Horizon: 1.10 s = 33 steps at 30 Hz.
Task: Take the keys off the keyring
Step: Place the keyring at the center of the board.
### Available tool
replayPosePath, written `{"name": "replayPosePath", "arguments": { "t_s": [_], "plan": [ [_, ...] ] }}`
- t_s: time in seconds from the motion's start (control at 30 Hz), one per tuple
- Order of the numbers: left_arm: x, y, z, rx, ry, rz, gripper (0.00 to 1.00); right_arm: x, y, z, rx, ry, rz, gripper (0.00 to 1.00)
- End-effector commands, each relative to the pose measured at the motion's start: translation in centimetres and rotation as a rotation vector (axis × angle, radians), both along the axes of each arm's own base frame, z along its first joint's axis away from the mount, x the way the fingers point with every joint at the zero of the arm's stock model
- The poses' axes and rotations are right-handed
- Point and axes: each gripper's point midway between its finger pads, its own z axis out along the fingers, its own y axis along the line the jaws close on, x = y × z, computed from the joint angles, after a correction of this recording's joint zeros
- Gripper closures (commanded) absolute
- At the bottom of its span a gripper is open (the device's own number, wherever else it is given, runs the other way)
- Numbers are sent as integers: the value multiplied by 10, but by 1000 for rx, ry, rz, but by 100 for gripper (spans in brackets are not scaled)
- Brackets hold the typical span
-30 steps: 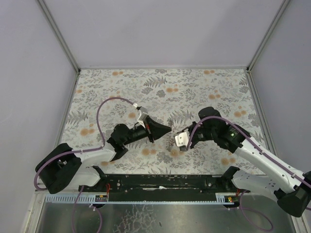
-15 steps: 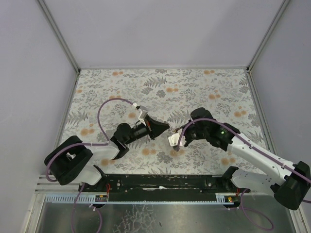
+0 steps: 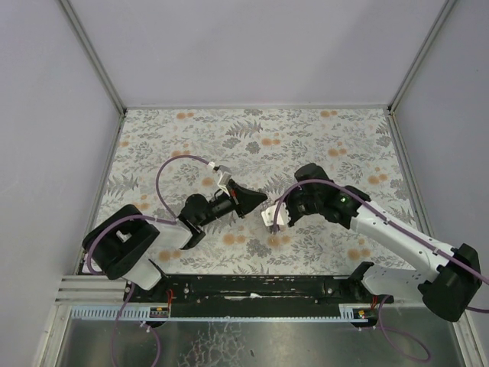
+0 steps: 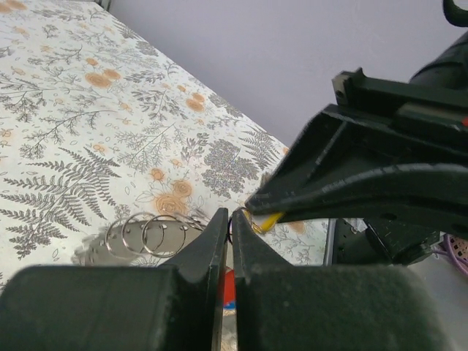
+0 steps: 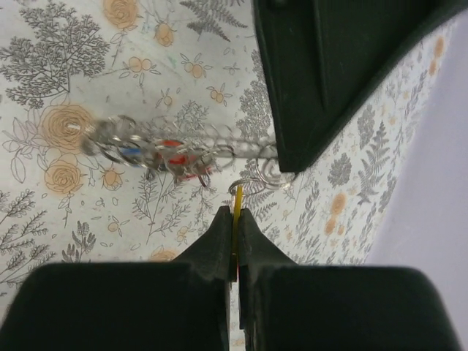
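Note:
The keyring [image 5: 219,150] is a bunch of thin silver wire rings hanging above the floral cloth, also seen as loops in the left wrist view [image 4: 146,235]. My left gripper [image 4: 228,217] is shut, its tips pinching one ring at the bunch's end [image 3: 263,203]. My right gripper [image 5: 235,212] is shut on a yellow key [image 5: 238,197], which hangs from a small ring just below the left fingers [image 5: 329,80]. A blue key [image 5: 130,151] and a red key [image 5: 175,157] hang blurred in the bunch. In the top view the right gripper [image 3: 269,218] almost touches the left one.
The floral cloth [image 3: 306,145] covers the table. White walls with metal posts [image 3: 92,53] close in the left, back and right sides. A black rail [image 3: 252,287] runs along the near edge by the arm bases.
My right gripper has moved a little down. The left arm's rear links have swung right; its tip has barely moved.

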Motion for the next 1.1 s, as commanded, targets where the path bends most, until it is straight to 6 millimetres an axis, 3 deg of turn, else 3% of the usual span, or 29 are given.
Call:
{"name": "replayPosePath", "arguments": {
  "t_s": [0.0, 0.1, 0.2, 0.3, 0.47, 0.5, 0.57, 0.63, 0.97, 1.07],
  "plan": [
    [24, 17, 61, -194, -147, 120, 100, -80, -14, -41, -190, 201, 195, 100],
    [27, 20, 57, -203, -129, 122, 100, -52, -4, -17, -76, 163, 87, 100],
    [29, 19, 57, -204, -130, 116, 100, -66, -12, -22, -107, 212, 127, 100],
    [33, 18, 59, -203, -137, 115, 100, -52, -11, -18, -93, 174, 68, 100],
    [37, 17, 52, -195, -119, 103, 100, -46, -15, -16, -93, 154, 52, 100],
    [38, 17, 50, -192, -113, 104, 100, -48, -17, -18, -104, 157, 68, 100],
    [40, 17, 47, -192, -100, 113, 100, -78, -21, -33, -150, 228, 170, 100],
    [43, 18, 44, -194, -86, 129, 100, -89, -12, -43, -134, 248, 170, 100],
    [64, 33, 17, -180, -4, 243, 100, -34, 24, -45, -31, 144, 30, 100],
    [72, 41, 5, -173, 33, 287, 100, -24, 26, -57, -59, 179, 13, 100]
  ]
}}
